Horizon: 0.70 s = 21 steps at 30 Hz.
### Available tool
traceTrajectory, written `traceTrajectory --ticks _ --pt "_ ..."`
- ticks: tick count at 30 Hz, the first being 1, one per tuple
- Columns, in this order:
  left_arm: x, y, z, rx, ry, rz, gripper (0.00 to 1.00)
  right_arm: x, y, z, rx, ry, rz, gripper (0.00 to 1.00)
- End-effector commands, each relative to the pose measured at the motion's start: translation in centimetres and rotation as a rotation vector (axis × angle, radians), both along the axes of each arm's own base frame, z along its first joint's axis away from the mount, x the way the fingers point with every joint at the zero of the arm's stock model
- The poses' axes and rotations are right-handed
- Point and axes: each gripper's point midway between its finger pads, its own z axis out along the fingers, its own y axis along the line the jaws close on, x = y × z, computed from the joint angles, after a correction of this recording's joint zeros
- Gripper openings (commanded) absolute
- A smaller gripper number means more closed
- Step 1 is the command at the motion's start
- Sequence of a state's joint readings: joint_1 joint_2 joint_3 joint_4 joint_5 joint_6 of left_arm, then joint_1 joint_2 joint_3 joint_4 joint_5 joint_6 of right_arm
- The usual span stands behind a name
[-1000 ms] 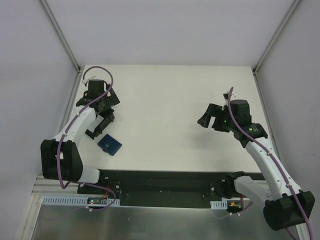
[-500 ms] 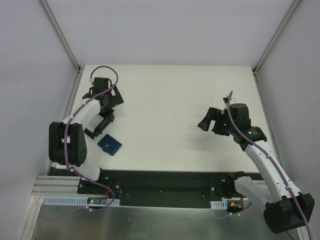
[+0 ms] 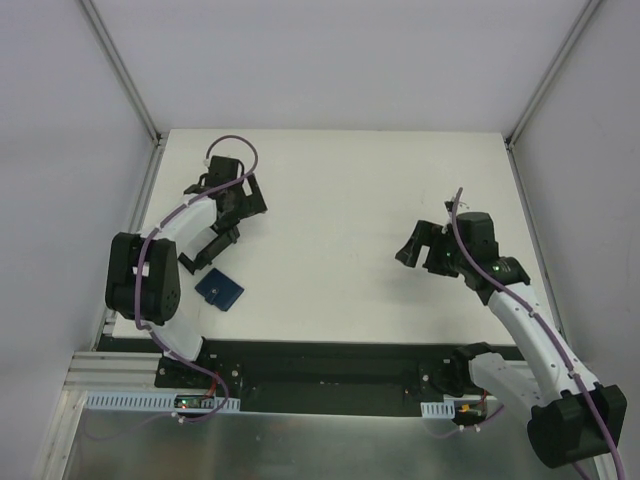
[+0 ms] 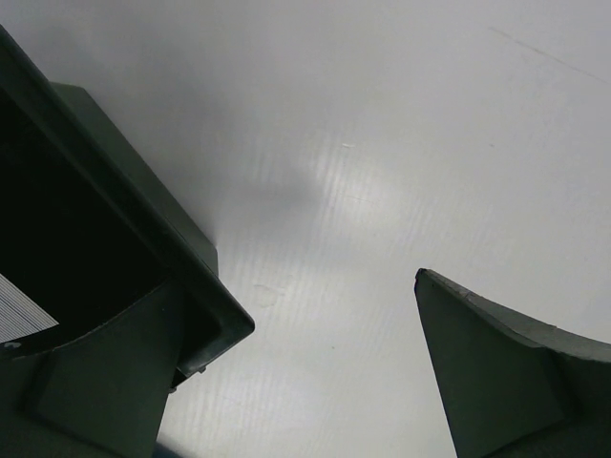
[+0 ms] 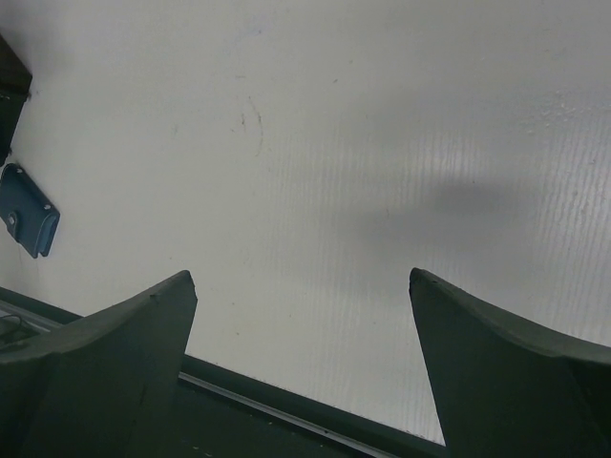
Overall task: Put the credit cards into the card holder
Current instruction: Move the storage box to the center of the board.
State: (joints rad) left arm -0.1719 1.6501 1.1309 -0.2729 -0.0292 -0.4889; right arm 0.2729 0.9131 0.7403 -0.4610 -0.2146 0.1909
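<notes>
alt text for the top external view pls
Seen from above, a closed navy card holder lies near the front left of a white table, beside a black box frame. The left hand is open against the box frame, pushing it along, and the right hand hovers open over the right side; no credit cards show.

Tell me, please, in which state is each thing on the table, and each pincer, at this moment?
wallet, closed, lying flat on the table.
black box, on the table near the wallet; something pale and finely striped shows inside it.
left pincer, open, empty, one finger against the black box, pushing it along.
right pincer, open, empty, above a bare part of the table.
</notes>
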Motion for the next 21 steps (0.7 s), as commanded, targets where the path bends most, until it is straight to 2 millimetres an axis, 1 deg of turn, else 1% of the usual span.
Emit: traceTrajectory --ticks 1,4,7,8,10,18,21 --pt "1.6 -3.1 1.9 -0.069 -0.060 -0.024 0.99 0.1 -0.7 0.2 -0.013 -0.023 -0.045 0.96" --pt "1.5 -5.1 2.1 -0.080 -0.061 -0.056 0.99 0.0 -1.9 -0.5 -0.063 -0.014 -0.098 0.96" --pt "1.4 -7.6 2.3 -0.102 -0.059 -0.085 0.99 -0.2 -3.3 -1.3 -0.105 -0.003 -0.175 0.96" --pt "1.3 -8.4 2.2 -0.106 -0.055 -0.098 0.99 -0.2 -4.2 -1.6 -0.132 -0.002 -0.218 0.96" --pt "1.1 -10.4 2.3 -0.118 -0.055 -0.129 0.99 -0.4 -5.2 -2.1 -0.166 0.005 -0.264 0.96" --pt "0.2 -17.5 2.5 -0.171 -0.044 -0.199 0.99 -1.4 -8.0 -2.3 -0.212 0.009 -0.392 0.96" --pt "-0.3 -19.7 2.4 -0.200 -0.031 -0.210 0.99 -1.5 -8.3 -2.3 -0.200 0.009 -0.412 0.96"
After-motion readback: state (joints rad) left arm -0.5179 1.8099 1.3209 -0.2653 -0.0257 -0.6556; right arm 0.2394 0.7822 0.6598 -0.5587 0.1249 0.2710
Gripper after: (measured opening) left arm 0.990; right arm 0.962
